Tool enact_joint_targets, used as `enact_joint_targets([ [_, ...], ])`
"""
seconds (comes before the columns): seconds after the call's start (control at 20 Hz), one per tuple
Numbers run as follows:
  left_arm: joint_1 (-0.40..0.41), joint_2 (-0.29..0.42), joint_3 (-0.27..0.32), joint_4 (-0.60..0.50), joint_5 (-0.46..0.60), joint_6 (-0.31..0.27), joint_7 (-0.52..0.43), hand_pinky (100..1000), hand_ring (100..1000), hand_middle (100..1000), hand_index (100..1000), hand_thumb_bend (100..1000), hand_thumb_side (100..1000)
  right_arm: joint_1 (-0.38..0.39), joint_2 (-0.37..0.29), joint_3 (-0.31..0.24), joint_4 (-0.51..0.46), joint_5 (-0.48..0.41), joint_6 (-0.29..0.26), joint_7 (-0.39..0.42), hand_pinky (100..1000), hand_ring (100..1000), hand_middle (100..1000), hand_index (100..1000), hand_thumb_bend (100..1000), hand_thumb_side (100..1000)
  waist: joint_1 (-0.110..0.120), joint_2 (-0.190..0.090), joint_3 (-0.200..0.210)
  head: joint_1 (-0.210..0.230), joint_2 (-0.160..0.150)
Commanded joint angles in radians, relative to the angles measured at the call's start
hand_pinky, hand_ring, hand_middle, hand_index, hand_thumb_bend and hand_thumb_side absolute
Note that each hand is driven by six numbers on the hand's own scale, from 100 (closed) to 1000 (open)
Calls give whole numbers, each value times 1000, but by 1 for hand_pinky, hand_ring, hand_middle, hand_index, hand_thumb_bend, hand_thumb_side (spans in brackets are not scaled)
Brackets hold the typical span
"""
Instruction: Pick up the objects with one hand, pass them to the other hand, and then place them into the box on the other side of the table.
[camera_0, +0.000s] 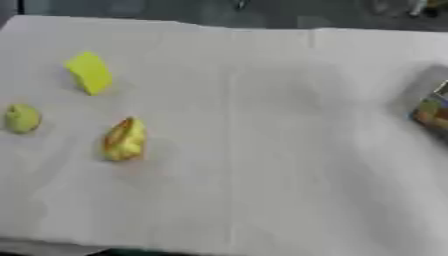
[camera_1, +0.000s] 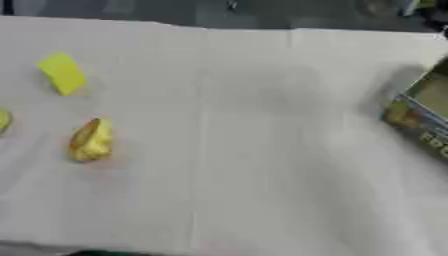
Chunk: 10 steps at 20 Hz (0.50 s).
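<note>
Left eye view showed three yellowish objects unmoved at nine o'clock: angular yellow block (camera_0: 89, 73), round greenish-yellow fruit (camera_0: 22, 118), yellow-orange lump (camera_0: 125, 139); printed cardboard box (camera_1: 423, 117) waited at three o'clock; neither hand visible, fingers untellable

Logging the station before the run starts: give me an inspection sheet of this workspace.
Surface: table under a white cloth with fold creases.
Job's things: yellow block far left; round yellow-green object at the left edge; yellow and orange object nearer the middle, all apart from each other. Box at the right edge, cut off by the frame, its contents not discernible.
Clutter: nothing seen.
Hands: neither in view.
Cables: nothing seen.
Surroundings: dark, blurred area beyond the far edge of the table; nothing identifiable.
</note>
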Motion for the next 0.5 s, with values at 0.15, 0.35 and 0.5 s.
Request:
enact_joint_targets([
  [0.15,-2,25,24,-17,4,8,39,686,691,713,762,714,581,-28,-36,-15,-31,5,0,-9,788,907,792,891,100,559,14,15,0,17,-16],
  [0.35,-3,23,24,-17,7,3,44,686,689,711,761,715,581,-34,-40,-15,-32,5,1,-9,788,907,792,891,100,561,13,27,4,53,-4],
  [0.5,-3,25,25,-17,7,2,46,686,689,711,760,715,581,-35,-43,-15,-31,5,1,-8,789,907,792,891,100,561,12,31,8,87,4],
])
